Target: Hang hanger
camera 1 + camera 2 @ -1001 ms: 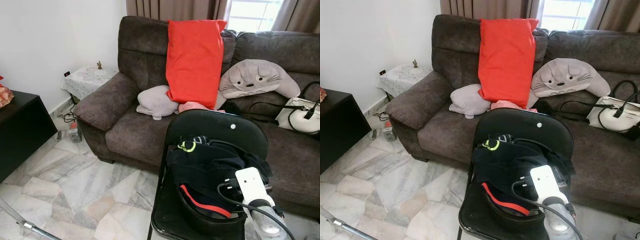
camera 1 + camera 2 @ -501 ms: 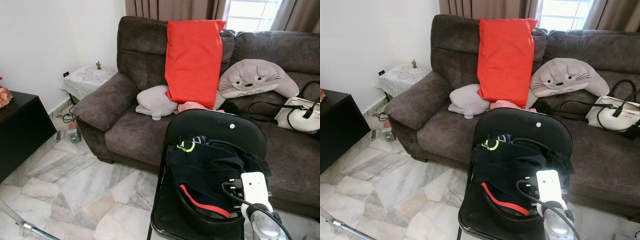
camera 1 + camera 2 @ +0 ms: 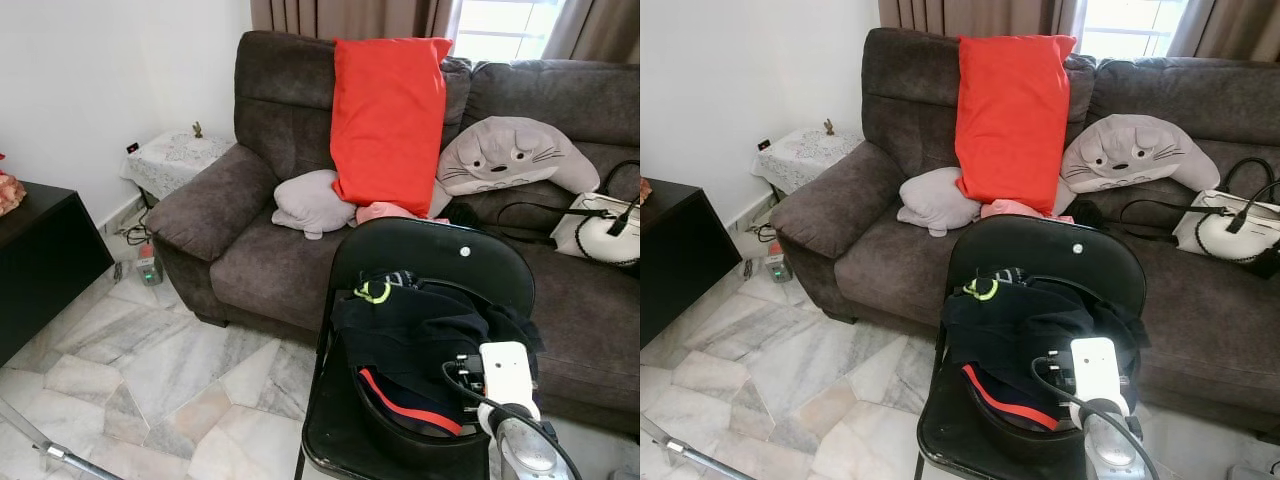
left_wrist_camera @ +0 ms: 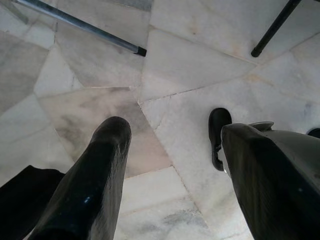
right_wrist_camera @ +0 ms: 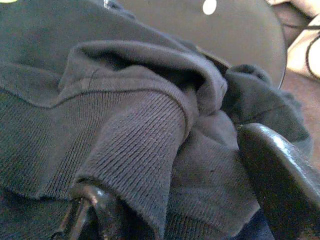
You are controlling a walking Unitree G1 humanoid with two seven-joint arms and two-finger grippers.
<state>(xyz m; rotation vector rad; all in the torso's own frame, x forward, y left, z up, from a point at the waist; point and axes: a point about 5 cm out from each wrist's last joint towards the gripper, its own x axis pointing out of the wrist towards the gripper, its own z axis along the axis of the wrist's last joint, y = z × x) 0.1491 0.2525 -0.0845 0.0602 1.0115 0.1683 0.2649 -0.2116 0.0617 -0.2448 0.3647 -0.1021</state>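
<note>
One dark ribbed garment (image 5: pixel 125 125) lies bunched between right fingers (image 5: pixel 280 180).

You're in somebody's living room, pretty clearly a home. There's a big brown fabric sofa (image 3: pixel 300 230) loaded with a red pillow (image 3: pixel 388 120) and a grey cat-face plush cushion (image 3: pixel 515 155), plus a white handbag (image 3: pixel 605 232) left on the seat. Marble tile floor (image 3: pixel 150 370), curtains (image 3: pixel 350 18) over a window, and a small lace-covered side table (image 3: pixel 175 160) in the corner.
</note>
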